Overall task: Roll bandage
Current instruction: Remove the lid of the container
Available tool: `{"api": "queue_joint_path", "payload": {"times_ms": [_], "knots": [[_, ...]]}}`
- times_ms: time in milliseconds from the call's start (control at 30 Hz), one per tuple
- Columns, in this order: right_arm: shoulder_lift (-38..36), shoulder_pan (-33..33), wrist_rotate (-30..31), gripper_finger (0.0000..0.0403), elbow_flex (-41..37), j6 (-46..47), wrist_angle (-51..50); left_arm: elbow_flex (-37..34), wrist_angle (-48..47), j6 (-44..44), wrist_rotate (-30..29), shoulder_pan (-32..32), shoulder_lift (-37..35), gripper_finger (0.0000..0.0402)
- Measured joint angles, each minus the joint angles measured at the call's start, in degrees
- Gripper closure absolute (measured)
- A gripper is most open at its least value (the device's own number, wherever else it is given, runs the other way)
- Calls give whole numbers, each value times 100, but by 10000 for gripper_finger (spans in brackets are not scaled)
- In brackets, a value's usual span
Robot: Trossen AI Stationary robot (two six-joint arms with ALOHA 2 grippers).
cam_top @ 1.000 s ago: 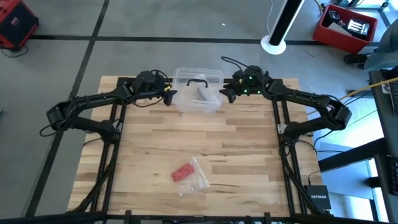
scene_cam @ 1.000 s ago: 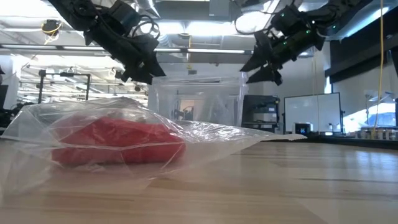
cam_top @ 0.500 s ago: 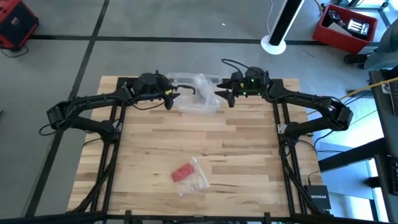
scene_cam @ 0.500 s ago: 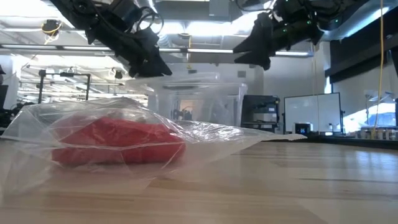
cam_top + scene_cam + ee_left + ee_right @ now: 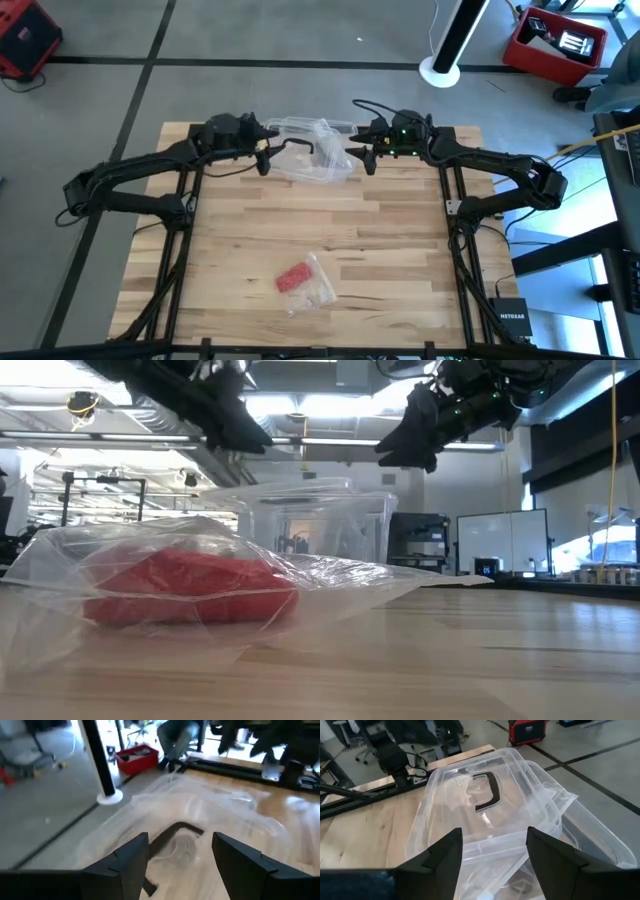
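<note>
The bandage (image 5: 293, 278) is a small red bundle inside a clear plastic bag (image 5: 318, 288) lying on the table's near middle; the low view shows the bandage (image 5: 190, 595) close up. A clear plastic box (image 5: 320, 165) stands at the far middle, and its lid (image 5: 485, 795) with a black handle (image 5: 491, 790) lies askew on top. My left gripper (image 5: 268, 156) is open at the box's left. My right gripper (image 5: 358, 156) is open at its right. Both hang above the box's top in the low view, left (image 5: 245, 438) and right (image 5: 402, 452).
Bare wooden table (image 5: 400, 240) lies between the box and the bag. Beyond the far edge a white pole base (image 5: 440, 70) stands on the floor, with red boxes (image 5: 555, 40) farther out.
Both grippers have risen from the box's top corners and rolled level. The lid, flat on the box a second ago, now sits tilted and askew, shifted a little to the left. The bag and bandage have not moved.
</note>
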Motion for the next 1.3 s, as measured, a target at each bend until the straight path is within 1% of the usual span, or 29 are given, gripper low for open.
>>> {"api": "queue_joint_path", "payload": {"times_ms": [67,133,233,300,367,467,533,633,733,767,933,1033,1100,1200,1300], "knots": [[0,0,2,182,0,-102,-44,38,-338,499,-49,-258,-190,192],[0,-2,4,182,0,-214,-138,41,-695,1057,-315,-676,-323,192],[0,-2,4,182,0,-345,-289,54,-1512,1836,-1268,-1464,-367,192],[0,0,6,182,0,-419,-443,47,-2055,2084,-2085,-1963,-326,192],[0,-2,17,182,0,-441,-539,47,-2371,2148,-2841,-2383,-244,192],[0,-2,121,182,0,-445,-650,45,-2586,2067,-3703,-2808,-82,192],[0,-2,159,182,0,-446,-646,-7,-2532,2057,-4053,-2956,38,192],[0,-2,164,182,0,-446,-642,-124,-2531,2034,-4383,-3030,332,192],[0,-2,168,182,0,-446,-668,-178,-2472,1883,-5143,-3073,636,192],[0,-2,168,182,0,-445,-691,-186,-2411,1894,-5286,-3076,724,192],[0,-2,307,182,0,-444,-727,-189,-2106,2055,-5339,-2985,1155,192],[0,-2,413,182,0,-444,-733,-189,-1837,2048,-5586,-2943,1332,192],[0,-2,413,182,0,-442,-769,-190,-1746,2066,-5654,-2943,1377,199],[0,-2,413,182,0,-441,-865,-189,-1653,2110,-5705,-2963,1381,233],[0,-2,413,182,-2,-441,-965,-191,-1657,2070,-6035,-3040,1384,287]]}}
